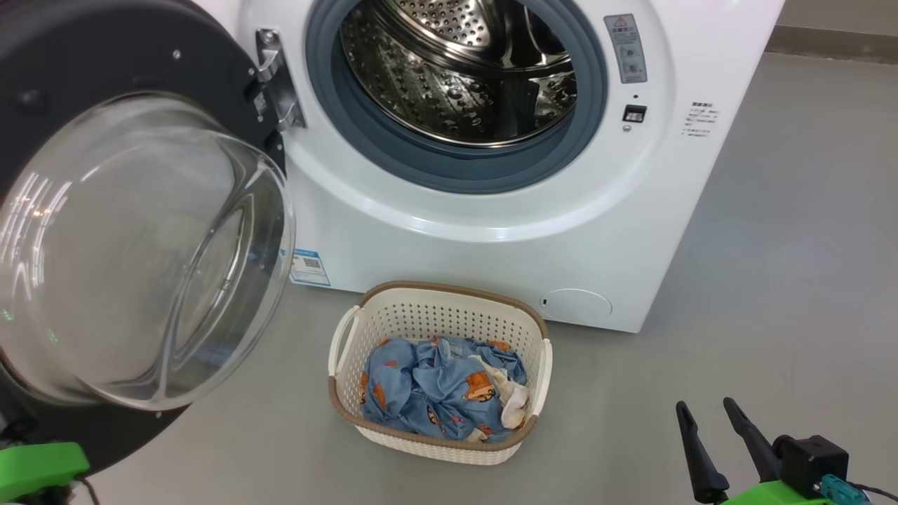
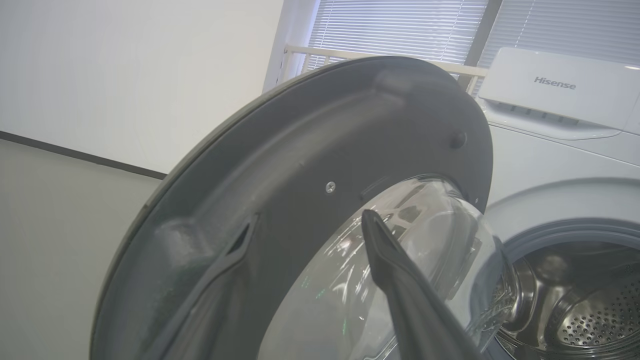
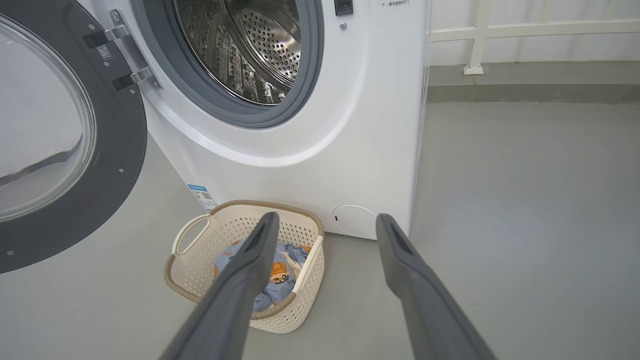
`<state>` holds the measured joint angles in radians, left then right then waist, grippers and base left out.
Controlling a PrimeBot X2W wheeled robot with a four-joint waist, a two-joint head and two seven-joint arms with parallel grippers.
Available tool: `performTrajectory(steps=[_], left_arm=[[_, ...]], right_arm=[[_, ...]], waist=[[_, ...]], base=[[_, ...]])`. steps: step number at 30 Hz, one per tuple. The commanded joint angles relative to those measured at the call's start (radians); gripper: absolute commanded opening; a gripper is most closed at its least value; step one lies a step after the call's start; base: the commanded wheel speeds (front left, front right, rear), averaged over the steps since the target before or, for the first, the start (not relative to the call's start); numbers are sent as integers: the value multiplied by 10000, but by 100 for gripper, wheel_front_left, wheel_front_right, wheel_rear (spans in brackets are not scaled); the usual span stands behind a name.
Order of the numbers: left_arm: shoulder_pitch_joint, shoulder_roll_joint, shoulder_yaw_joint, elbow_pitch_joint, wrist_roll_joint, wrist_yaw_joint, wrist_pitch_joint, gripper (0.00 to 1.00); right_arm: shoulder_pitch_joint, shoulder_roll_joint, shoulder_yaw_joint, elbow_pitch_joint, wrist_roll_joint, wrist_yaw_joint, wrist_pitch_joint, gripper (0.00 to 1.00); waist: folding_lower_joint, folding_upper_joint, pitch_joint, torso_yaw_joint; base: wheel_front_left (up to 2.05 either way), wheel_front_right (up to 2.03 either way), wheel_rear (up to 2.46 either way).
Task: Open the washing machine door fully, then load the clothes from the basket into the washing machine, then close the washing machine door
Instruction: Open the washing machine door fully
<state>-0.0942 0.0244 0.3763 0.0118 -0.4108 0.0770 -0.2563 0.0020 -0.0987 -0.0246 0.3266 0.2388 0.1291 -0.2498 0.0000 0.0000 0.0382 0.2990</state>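
The washing machine door (image 1: 84,63) stands swung open at the left, its clear glass bowl (image 1: 140,245) bulging toward me. The white washing machine (image 1: 491,252) shows its grey gasket and bare steel drum (image 1: 463,63). On the floor before it sits the cream basket (image 1: 449,289), holding the blue printed clothes (image 1: 435,386). My right gripper (image 1: 705,403) hovers open to the basket's right, apart from it; in its wrist view the right gripper (image 3: 326,220) points at the machine's lower front. My left gripper (image 2: 307,220) is open, fingers spread close before the door's inner face (image 2: 310,140).
Bare grey floor (image 1: 772,245) stretches to the machine's right. A blue label (image 1: 309,266) and a round service flap (image 1: 575,306) sit low on the machine's front. A white railing (image 3: 480,40) runs along the back wall. The open door overhangs the floor left of the basket.
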Motion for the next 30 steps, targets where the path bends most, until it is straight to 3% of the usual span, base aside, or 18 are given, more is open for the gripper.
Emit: performTrajectory(steps=[1, 7, 12, 21, 30], left_arm=[[41, 264, 10, -667, -127, 103, -54, 100], [531, 260, -1015, -1764, -143, -60, 49, 100], [827, 279, -1888, -1973, -101, -589, 305, 100], [1092, 429, -2937, -786, -170, -1476, 474, 100], [1310, 907, -3339, 730, 57, -1840, 165, 100]], right_arm=[[-40, -52, 280, -238, 24, 16, -120, 100], [-51, -17, 282, -287, 40, 16, -120, 100], [-107, 3, 306, -339, 41, 16, -120, 100], [-213, 50, 288, -484, -22, 16, -120, 100], [-245, 137, 369, -650, -68, 16, -120, 100]], waist=[[0, 0, -18, -80], [0, 0, -11, -470], [0, 0, 37, -904], [0, 0, 166, -1749], [0, 0, 184, -2360]], base=[[0, 0, 0], [0, 0, 0], [0, 0, 0], [0, 0, 0], [0, 0, 0]])
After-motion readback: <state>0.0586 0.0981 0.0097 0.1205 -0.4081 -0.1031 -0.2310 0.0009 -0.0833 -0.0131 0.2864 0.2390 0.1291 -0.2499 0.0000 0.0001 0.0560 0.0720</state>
